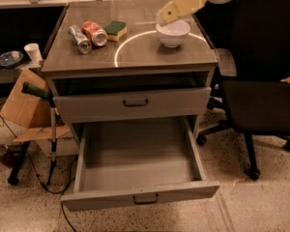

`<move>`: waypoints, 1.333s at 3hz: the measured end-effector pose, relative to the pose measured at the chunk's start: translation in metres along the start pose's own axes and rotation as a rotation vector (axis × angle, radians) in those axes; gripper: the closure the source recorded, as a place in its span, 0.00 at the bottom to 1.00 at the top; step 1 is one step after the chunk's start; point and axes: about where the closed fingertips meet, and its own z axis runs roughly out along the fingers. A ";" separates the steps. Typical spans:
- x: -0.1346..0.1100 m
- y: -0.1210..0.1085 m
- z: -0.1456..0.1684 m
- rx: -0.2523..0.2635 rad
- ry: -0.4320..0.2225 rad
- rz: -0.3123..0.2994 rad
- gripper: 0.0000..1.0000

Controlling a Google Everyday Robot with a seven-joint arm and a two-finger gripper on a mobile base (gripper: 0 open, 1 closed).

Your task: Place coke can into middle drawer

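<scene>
The gripper [163, 17] hangs just above the rim of the white bowl [173, 33]. I cannot tell if it is spread or pressed together. The coke can [94, 33] lies on its side, well apart from the bowl. A green sponge [116, 29] sits between the two, just beside the can. A silver can [80, 38] touches the coke can on the side away from the bowl. The middle drawer [140, 195] stands pulled out, below the bowl and nearer to the camera.

I judge the step in hand is reaching for the can. To do it well, the gripper should pass over the sponge, come down across the can's round body, and avoid catching the silver can or rolling either one.
</scene>
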 end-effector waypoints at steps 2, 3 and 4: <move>-0.043 0.085 0.104 -0.036 -0.112 0.078 0.00; -0.072 0.115 0.155 -0.038 -0.192 0.136 0.00; -0.096 0.115 0.153 -0.035 -0.274 0.196 0.00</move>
